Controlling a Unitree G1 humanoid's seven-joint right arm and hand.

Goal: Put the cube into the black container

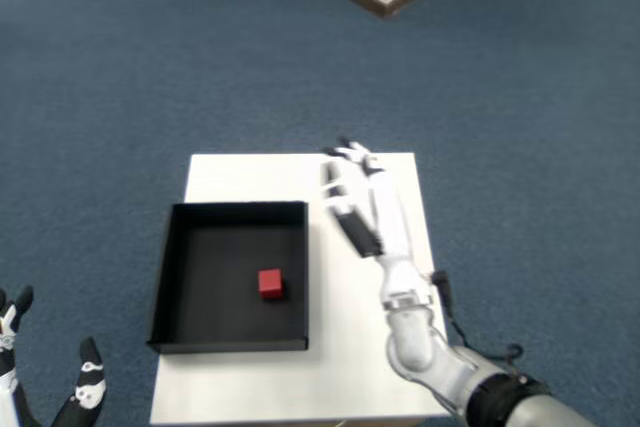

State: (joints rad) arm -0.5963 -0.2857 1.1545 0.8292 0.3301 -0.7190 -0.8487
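The red cube (269,283), judged light and rigid, is best pinched across opposite faces; the robot hand (362,209) is seen empty, fingers spread.

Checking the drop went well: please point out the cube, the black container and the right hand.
cube (270,283), head view, its top face.
black container (237,209), head view, far rim.
right hand (368,209), head view, its middle.

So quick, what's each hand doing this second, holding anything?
Right hand: open, fingers spread, empty; the red cube lies in the black container.
Left hand: only partly in view, appears empty.
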